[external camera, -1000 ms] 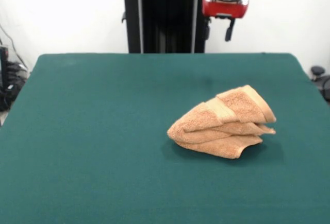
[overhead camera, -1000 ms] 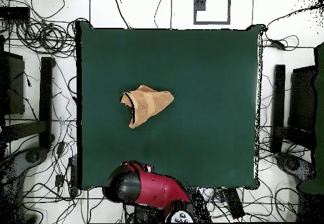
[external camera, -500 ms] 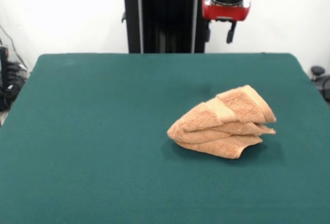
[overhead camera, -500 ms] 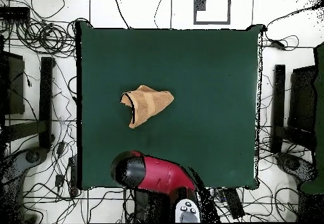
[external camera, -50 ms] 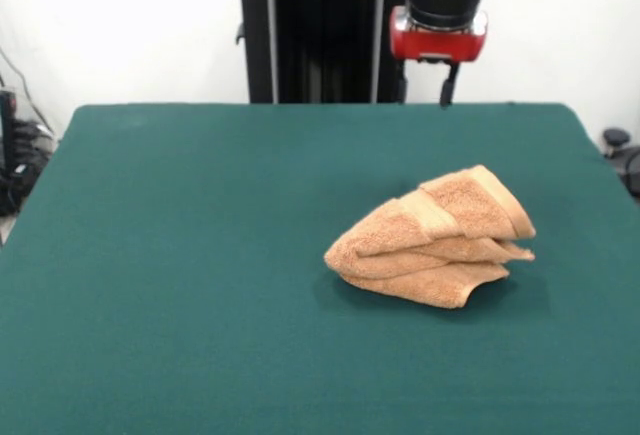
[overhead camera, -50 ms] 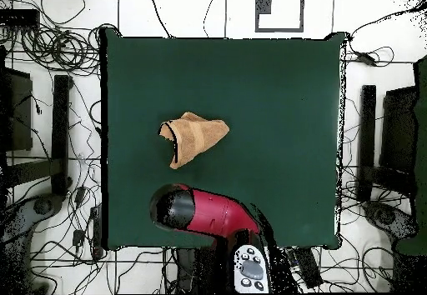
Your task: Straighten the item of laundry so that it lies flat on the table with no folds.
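An orange-tan towel (external camera, -50 ms: 432,239) lies bunched on the green tabletop (external camera, -50 ms: 200,255), folded over itself into a rough wedge with several layers stacked on one another. In the front view it sits right of the middle; its rounded, narrower end points left and its wider end, where a paler woven band (external camera, -50 ms: 505,200) runs along the top edge, points right. A second band crosses the upper layer nearer the middle of the bundle. The lower layers stick out a little at the right and at the bottom, where one edge curls up from the cloth. From above, the towel (overhead camera, -50 ms: 193,138) lies left of the tabletop's (overhead camera, -50 ms: 275,83) centre, its pointed end towards the right and its open, layered end towards the left, with a dark gap showing between the folds there. The rest of the green surface around it is bare. The red and black arm (overhead camera, -50 ms: 204,214) hangs over the edge of the tabletop nearest the robot, apart from the towel and touching nothing. In the front view its red wrist (external camera, -50 ms: 438,40) shows at the top, above the far edge, with the gripper (external camera, -50 ms: 448,80) seen as two thin dark fingers hanging beneath it. The jaws are apart, as can be told from the front view.
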You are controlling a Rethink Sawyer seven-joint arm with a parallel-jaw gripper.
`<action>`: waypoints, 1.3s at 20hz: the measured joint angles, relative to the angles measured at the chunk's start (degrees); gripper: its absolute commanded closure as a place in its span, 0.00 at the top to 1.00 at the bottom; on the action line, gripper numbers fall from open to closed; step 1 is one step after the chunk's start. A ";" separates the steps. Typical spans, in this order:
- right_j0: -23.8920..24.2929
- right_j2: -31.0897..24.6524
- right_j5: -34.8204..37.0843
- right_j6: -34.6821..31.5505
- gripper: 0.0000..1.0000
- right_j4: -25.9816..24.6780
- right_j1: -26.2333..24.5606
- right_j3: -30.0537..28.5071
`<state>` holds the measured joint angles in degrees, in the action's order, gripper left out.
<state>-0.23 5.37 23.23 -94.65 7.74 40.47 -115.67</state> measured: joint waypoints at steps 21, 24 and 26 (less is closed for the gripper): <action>3.71 -4.50 -20.50 0.00 1.00 -5.01 -0.07 2.74; 4.07 -5.32 -20.50 0.00 1.00 -5.01 -0.03 2.74; 4.46 -5.95 -20.50 0.00 1.00 -5.01 -0.03 2.76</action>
<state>4.23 -0.58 2.73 -94.65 2.73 40.44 -112.91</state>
